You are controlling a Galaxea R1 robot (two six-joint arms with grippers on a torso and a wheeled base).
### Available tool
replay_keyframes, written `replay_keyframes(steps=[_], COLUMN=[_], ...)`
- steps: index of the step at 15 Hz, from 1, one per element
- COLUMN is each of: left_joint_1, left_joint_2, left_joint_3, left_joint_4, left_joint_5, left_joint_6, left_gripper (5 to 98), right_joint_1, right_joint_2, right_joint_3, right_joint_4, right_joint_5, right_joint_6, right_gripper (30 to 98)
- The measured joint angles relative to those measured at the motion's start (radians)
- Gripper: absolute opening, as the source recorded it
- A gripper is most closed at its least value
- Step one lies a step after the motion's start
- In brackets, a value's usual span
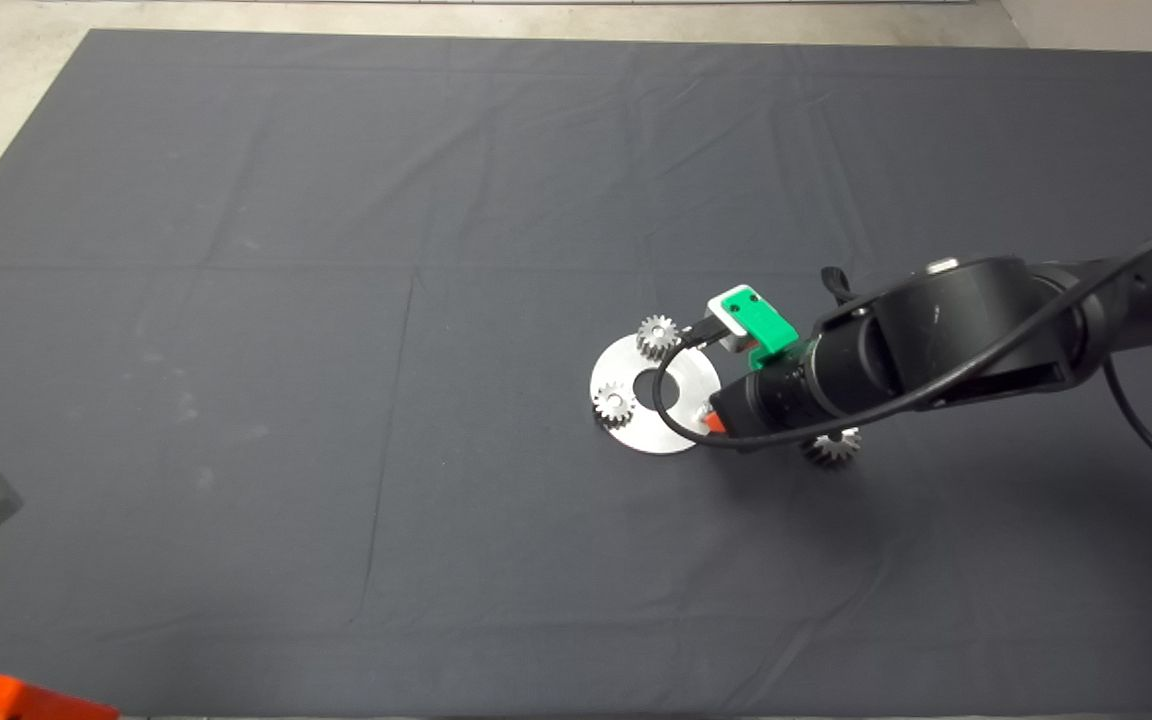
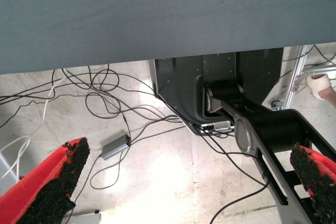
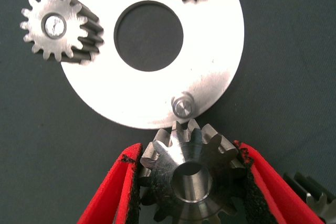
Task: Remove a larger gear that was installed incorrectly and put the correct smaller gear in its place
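A flat round silver metal plate [image 1: 656,437] on the dark mat [image 1: 336,300] carries a small pale silver gear [image 1: 657,336] at its 12 o'clock rim and a twin gear [image 1: 614,403] at 8 o'clock, with the small silver-grey metal gear [image 3: 189,177] between the right gripper's [image 3: 188,149] fingers just off the 4 o'clock rim and the large dark steel gear [image 1: 831,447] farther out.

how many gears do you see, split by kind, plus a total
small pale silver gears on the plate: 2
smaller gear, gripped by the right end effector: 1
larger gear, dark, lying on the mat: 1
total: 4 gears
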Motion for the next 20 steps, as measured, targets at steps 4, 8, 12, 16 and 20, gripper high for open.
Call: replay_keyframes(steps=[4,8,12,16,20], left_joint_1=[0.000,0.000,0.000,0.000,0.000], left_joint_2=[0.000,0.000,0.000,0.000,0.000], left_joint_3=[0.000,0.000,0.000,0.000,0.000], left_joint_4=[0.000,0.000,0.000,0.000,0.000], left_joint_5=[0.000,0.001,0.001,0.001,0.001], left_joint_6=[0.000,0.000,0.000,0.000,0.000], left_gripper=[98.3,98.3,98.3,98.3,98.3], right_joint_1=[-0.031,-0.036,-0.042,-0.057,-0.064], right_joint_2=[0.000,0.000,0.000,0.000,0.001], right_joint_3=[-0.025,-0.047,-0.052,-0.054,-0.065], right_joint_4=[-0.031,-0.065,-0.068,-0.083,-0.085], right_joint_5=[0.000,-0.001,-0.002,-0.002,-0.002], right_joint_6=[0.002,0.002,0.003,0.028,0.029], right_gripper=[41.3,41.3,41.3,41.3,41.2])
